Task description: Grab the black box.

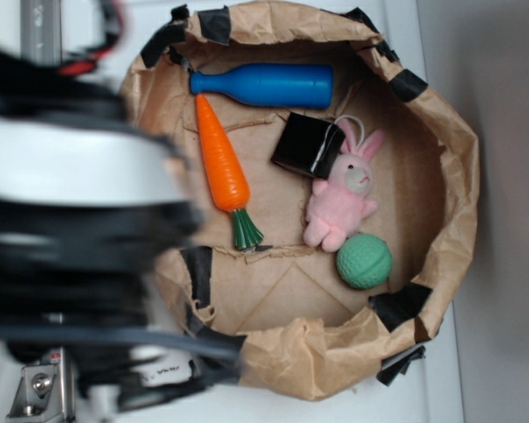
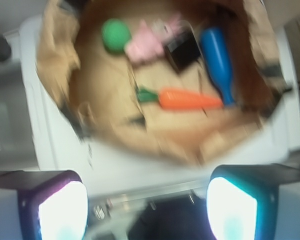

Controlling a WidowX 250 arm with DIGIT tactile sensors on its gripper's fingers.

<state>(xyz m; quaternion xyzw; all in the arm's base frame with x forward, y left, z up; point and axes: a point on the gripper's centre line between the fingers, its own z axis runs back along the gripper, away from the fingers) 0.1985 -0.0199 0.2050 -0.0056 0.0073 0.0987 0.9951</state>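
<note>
The claw [image 2: 147, 210] is seen only in the wrist view, where its two glowing pads [image 2: 62, 212] stand wide apart with nothing held between them, above the white desk [image 2: 65, 125] and short of the brown paper nest [image 2: 60, 55]. In the exterior view the claw itself cannot be made out; only the blurred black-and-white bulk of the arm [image 1: 70, 220] is shown, filling the left side and overlapping the nest's left rim.

The exterior view gives the sharper account of the nest, a crumpled paper ring patched with black tape [image 1: 397, 304]. Inside it, the black box [image 1: 307, 145] is found near the middle, tilted, touching the pink plush bunny [image 1: 342, 198] on one side and lying just below the blue bottle [image 1: 264, 85]. An orange carrot [image 1: 222, 163] is laid beside the box, apart from it, and a green ball [image 1: 364, 261] is set just by the bunny's feet.

In the wrist view the same things are shown blurred and turned about.
</note>
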